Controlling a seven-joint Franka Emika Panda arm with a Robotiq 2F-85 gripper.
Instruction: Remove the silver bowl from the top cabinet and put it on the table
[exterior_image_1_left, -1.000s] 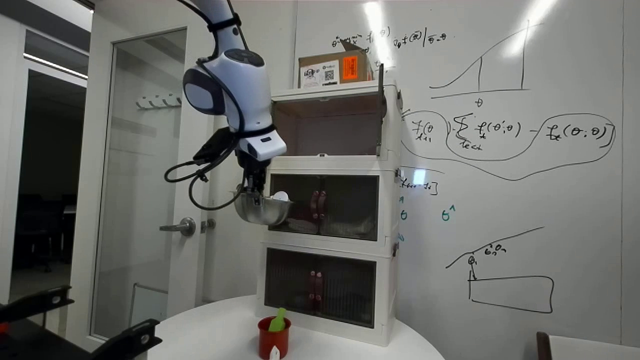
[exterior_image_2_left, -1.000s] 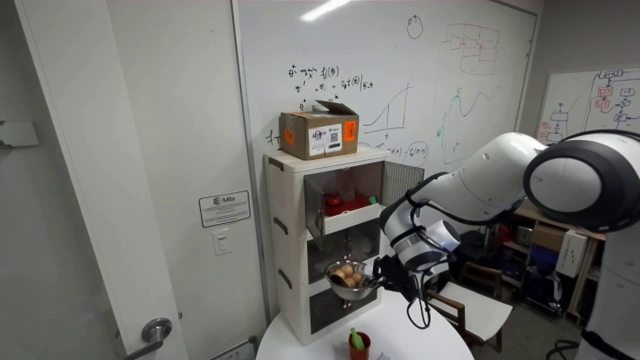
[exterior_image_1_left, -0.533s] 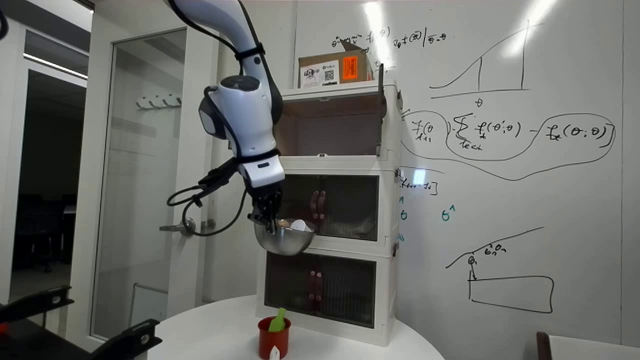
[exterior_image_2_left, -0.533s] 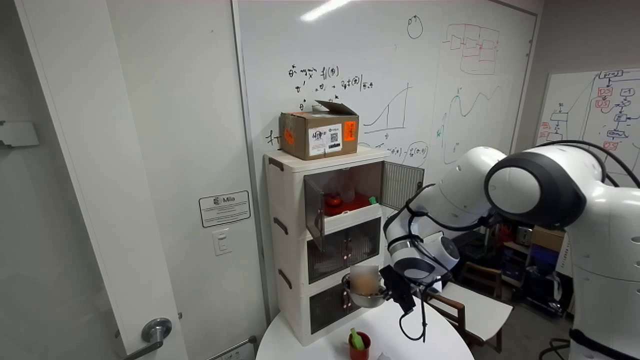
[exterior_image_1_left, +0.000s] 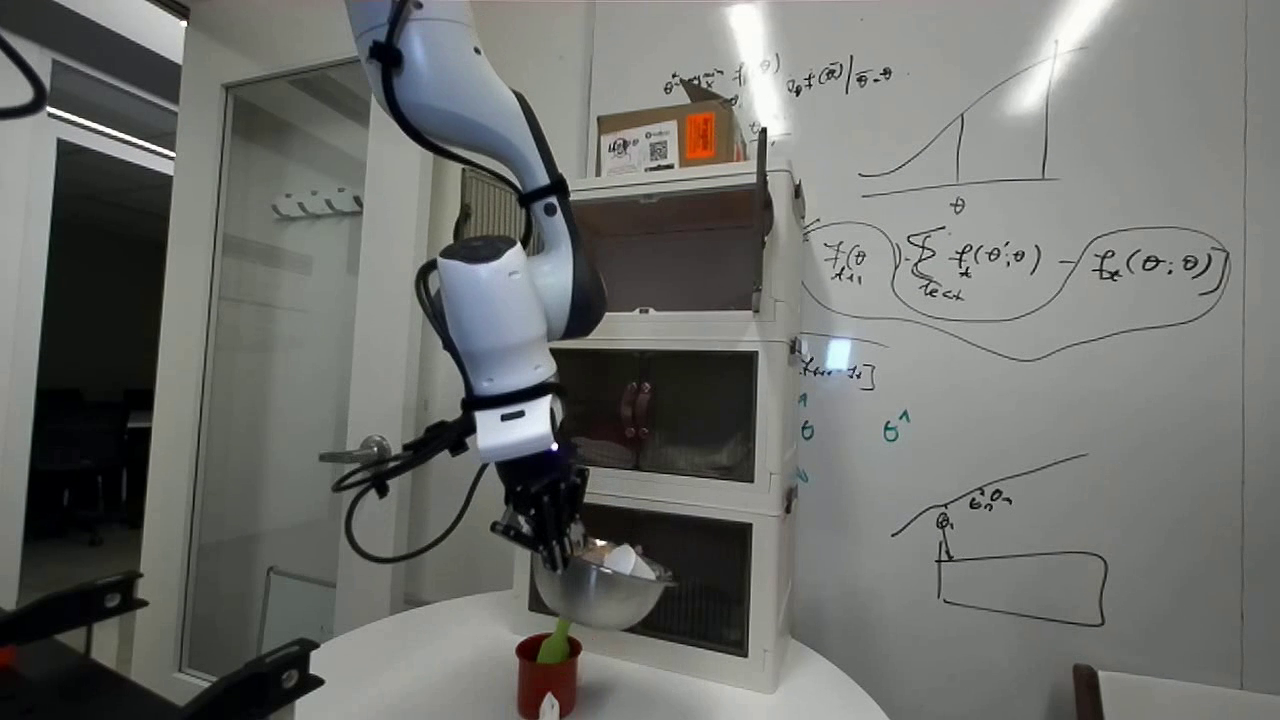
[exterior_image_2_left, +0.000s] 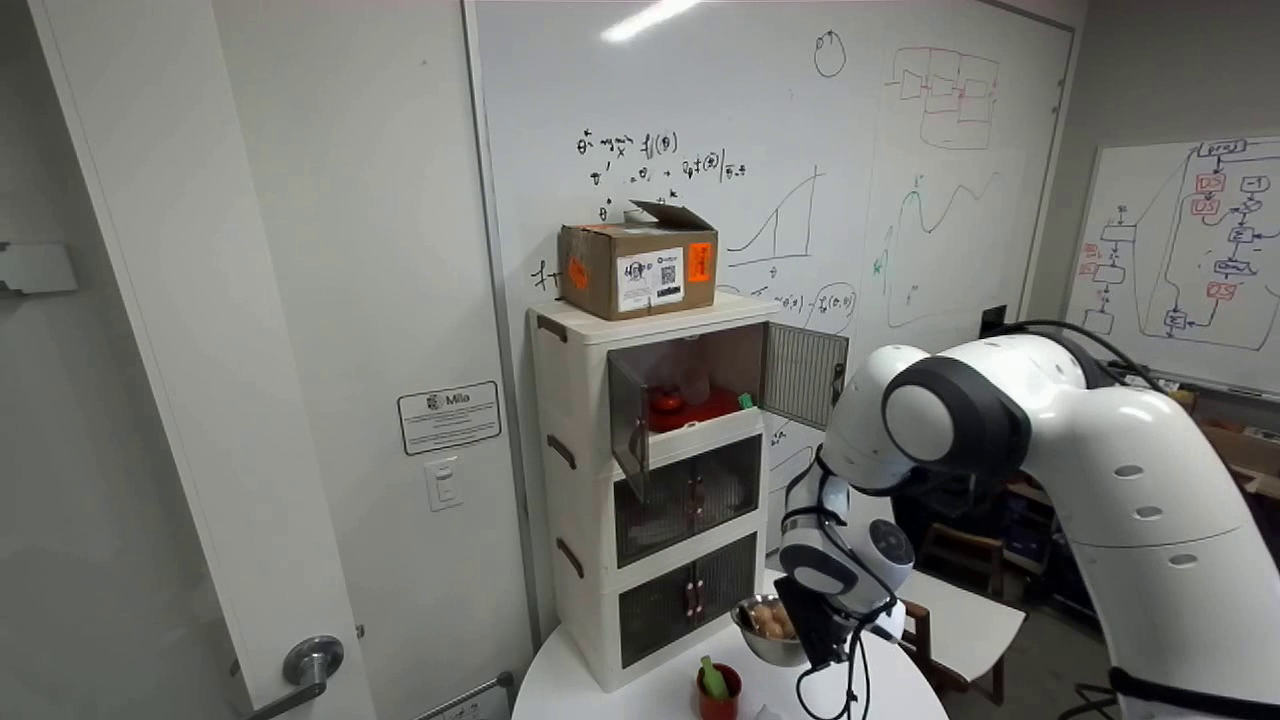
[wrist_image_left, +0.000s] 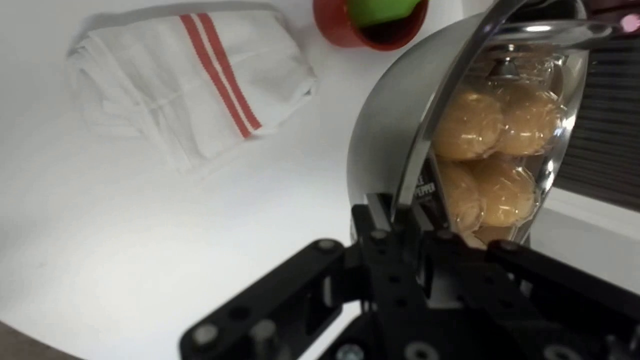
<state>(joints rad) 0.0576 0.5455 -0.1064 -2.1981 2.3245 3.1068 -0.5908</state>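
The silver bowl (exterior_image_1_left: 605, 600) hangs above the white round table (exterior_image_1_left: 430, 665) in front of the lowest compartment, slightly tilted. It also shows in an exterior view (exterior_image_2_left: 782, 652) and in the wrist view (wrist_image_left: 382, 130). It holds wrapped round brown items (wrist_image_left: 505, 190) and a dark pepper packet. My gripper (wrist_image_left: 397, 215) is shut on the bowl's near rim, one finger inside and one outside. In an exterior view the gripper (exterior_image_1_left: 560, 550) points down at the bowl's side. The top cabinet (exterior_image_2_left: 705, 436) stands with its doors open and red items (exterior_image_2_left: 667, 400) inside.
A red cup (exterior_image_1_left: 545, 682) with a green utensil stands on the table beside the bowl, also in the wrist view (wrist_image_left: 332, 27). A folded white cloth (wrist_image_left: 170, 90) with red stripes lies on the table. A cardboard box (exterior_image_2_left: 640, 270) sits on the cabinet stack.
The arm has carried the bowl down, from in front of the middle compartment to in front of the lowest one, closer to the table. The gripper keeps its hold on the rim.
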